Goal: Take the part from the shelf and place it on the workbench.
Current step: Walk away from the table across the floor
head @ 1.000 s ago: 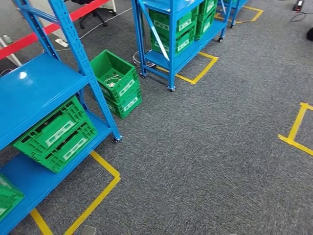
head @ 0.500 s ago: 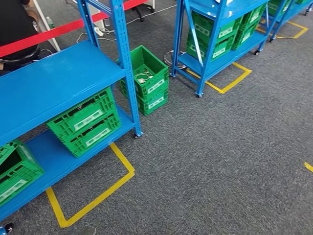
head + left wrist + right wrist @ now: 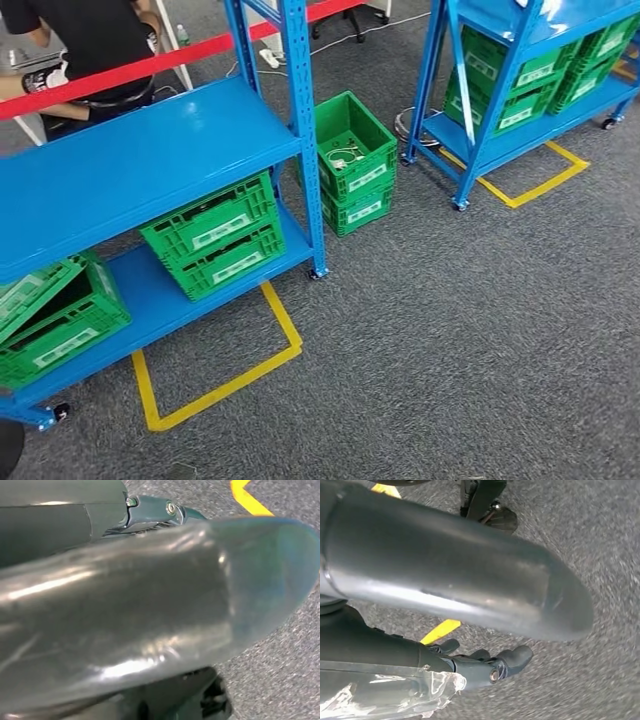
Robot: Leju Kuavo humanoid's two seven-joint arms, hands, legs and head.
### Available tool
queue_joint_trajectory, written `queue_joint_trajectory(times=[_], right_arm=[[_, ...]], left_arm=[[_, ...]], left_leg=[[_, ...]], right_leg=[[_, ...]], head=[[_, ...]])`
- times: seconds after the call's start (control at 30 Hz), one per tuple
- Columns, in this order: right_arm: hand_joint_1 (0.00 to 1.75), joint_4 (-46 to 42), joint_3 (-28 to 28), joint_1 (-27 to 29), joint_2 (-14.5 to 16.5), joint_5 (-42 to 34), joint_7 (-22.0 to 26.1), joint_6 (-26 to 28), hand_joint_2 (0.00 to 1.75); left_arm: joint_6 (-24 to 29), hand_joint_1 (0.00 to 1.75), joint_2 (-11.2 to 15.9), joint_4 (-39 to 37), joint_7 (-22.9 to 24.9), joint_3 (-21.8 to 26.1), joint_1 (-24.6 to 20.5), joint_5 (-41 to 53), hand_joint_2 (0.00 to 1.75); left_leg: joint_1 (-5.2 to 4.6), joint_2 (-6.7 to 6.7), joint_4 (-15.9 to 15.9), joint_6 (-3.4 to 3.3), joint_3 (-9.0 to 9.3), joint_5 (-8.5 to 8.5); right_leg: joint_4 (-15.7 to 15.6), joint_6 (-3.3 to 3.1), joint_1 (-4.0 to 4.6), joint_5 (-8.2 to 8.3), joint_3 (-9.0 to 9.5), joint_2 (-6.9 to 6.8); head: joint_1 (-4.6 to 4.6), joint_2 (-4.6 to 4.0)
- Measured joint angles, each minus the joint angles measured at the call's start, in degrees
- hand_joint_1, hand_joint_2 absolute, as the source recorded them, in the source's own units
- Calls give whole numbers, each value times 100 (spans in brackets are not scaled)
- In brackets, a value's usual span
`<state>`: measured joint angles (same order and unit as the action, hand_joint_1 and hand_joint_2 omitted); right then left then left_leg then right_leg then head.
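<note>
A blue shelf [image 3: 143, 165] stands at the left, with 2 stacked green crates [image 3: 215, 235] on its lower level. The part itself cannot be made out. The left hand [image 3: 151, 610] and right hand [image 3: 482, 665] hang over grey carpet [image 3: 468, 330]; their grasp cannot be told.

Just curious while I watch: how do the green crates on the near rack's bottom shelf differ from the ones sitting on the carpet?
The shelf crates sit under the blue shelf, so their insides are hidden; the floor crates stand on the grey carpet, the top one open and showing white cable. Both are stacks of green lattice crates with white labels.
</note>
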<state>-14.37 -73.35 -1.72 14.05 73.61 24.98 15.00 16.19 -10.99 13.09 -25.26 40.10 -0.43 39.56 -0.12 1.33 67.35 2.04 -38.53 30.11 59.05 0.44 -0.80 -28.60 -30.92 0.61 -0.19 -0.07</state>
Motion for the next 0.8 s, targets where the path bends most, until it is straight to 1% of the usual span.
queue_joint_trajectory(times=[0.03,0.07,0.1,0.13,0.17,0.2,0.23,0.27,0.3,0.33,0.37,0.4,0.43,0.47,0.5,0.53,0.57,0.6,0.63,0.67,0.7,0.73,0.77,0.8], right_arm=[[0,-1,0,9,0,1,-1,1,0],[0,-1,0,11,0,1,-2,1,0],[0,-2,0,7,0,2,-2,2,0],[0,-2,0,-1,0,5,-2,2,0],[0,-2,0,-8,0,8,-2,2,0],[0,-2,0,-13,0,11,-2,2,0],[0,-2,0,-15,0,13,-2,2,0],[0,-2,0,-15,0,14,-2,2,0],[0,-2,0,-18,0,14,-2,3,0],[0,-2,0,-24,0,15,-2,3,0],[0,-3,0,-31,0,18,-2,4,0],[0,-4,1,-39,0,21,-1,4,0],[0,-6,1,-40,0,24,0,4,0],[0,-8,2,-34,0,26,-1,4,0],[0,-8,2,-25,0,26,-2,4,0],[0,-8,2,-16,0,25,-4,4,0],[0,-8,2,-10,0,25,-7,4,0],[0,-9,2,-8,-1,25,-8,4,0],[0,-11,2,-8,-1,25,-8,4,0],[0,-14,2,-9,-2,25,-8,4,0],[0,-16,2,-10,-2,25,-9,4,0],[0,-17,2,-11,1,25,-9,3,0],[0,-18,2,-12,3,25,-11,2,0],[0,-19,2,-13,4,24,-13,1,0]], left_arm=[[-2,0,0,0,-1,2,-8,6,0],[-3,0,-1,0,-1,4,-4,9,0],[-3,0,-1,0,-1,8,6,12,0],[-4,0,-1,0,-1,14,16,15,0],[-5,0,-1,0,-1,23,21,19,0],[-5,0,0,0,-1,35,15,20,0],[-5,0,0,0,-1,46,2,21,0],[-5,0,0,0,-1,57,-11,22,0],[-4,0,2,0,-1,64,-15,22,0],[-4,0,3,0,-1,72,-10,22,0],[-5,0,4,0,-1,79,6,22,0],[-5,0,6,0,-1,85,21,22,0],[-5,0,5,0,-1,89,25,22,0],[-6,0,1,0,-1,90,21,22,0],[-6,0,-2,0,-1,91,13,22,0],[-6,0,-6,0,-1,91,7,22,0],[-6,0,-9,0,-1,93,7,22,0],[-6,0,-9,0,-1,95,11,22,0],[-7,0,-9,0,-1,96,15,22,0],[-7,0,-11,0,-1,98,17,22,0],[-8,0,-11,1,-1,98,15,22,0],[-8,0,-10,1,-1,98,10,21,0],[-8,0,-8,2,-1,99,7,21,0],[-8,0,-5,2,-2,101,11,20,0]], left_leg=[[3,-41,369,6,-184,140],[5,-58,593,3,-294,183],[5,-67,600,-8,-295,114],[-1,-90,392,-30,-185,-47],[-17,-166,24,-68,13,-254],[-48,-306,-375,-108,225,-413],[-78,-431,-701,-144,394,-502],[-104,-521,-910,-171,494,-531],[-121,-539,-997,-185,524,-512],[-118,-474,-1030,-198,528,-506],[-102,-401,-1056,-212,537,-518],[-81,-336,-1077,-233,554,-528],[-55,-271,-1098,-257,571,-539],[-32,-206,-1108,-277,583,-546],[-22,-139,-1107,-292,584,-546],[-18,-63,-1106,-300,585,-545],[-15,14,-1104,-301,588,-544],[-11,96,-1102,-298,595,-542],[-2,181,-1097,-288,605,-538],[9,265,-1086,-269,614,-530],[15,347,-1068,-237,614,-518],[19,419,-1035,-202,602,-507],[19,482,-1015,-167,581,-505],[25,541,-1008,-128,557,-518]], right_leg=[[0,-15,12,-9,0,-96],[0,-26,21,-16,3,-187],[0,-33,29,-24,11,-268],[0,-35,36,-33,24,-340],[-1,-31,43,-45,44,-410],[3,-19,59,-63,62,-473],[8,-1,77,-84,73,-534],[5,21,93,-104,83,-596],[-4,42,108,-120,96,-659],[-21,64,115,-132,119,-727],[-23,92,113,-151,137,-734],[37,120,108,-206,130,-649],[211,151,100,-314,62,-505],[511,178,84,-469,-80,-325],[893,196,75,-643,-269,-184],[1267,212,67,-780,-470,-117],[1512,223,62,-826,-622,-92],[1543,232,57,-750,-680,-83],[1347,241,47,-566,-628,-65],[985,259,25,-322,-491,2],[608,283,-6,-142,-331,158],[303,286,-36,-29,-200,310],[131,273,-54,9,-112,427],[82,238,-53,-9,-79,483]], head=[[0,0],[-1,0],[-1,0],[-1,0],[-2,0],[-2,0],[-4,0],[-2,0],[-3,0],[-4,0],[-1,0],[5,0],[21,0],[40,0],[60,0],[72,0],[76,0],[78,0],[76,0],[77,0],[79,0],[81,0],[83,0],[80,0]])
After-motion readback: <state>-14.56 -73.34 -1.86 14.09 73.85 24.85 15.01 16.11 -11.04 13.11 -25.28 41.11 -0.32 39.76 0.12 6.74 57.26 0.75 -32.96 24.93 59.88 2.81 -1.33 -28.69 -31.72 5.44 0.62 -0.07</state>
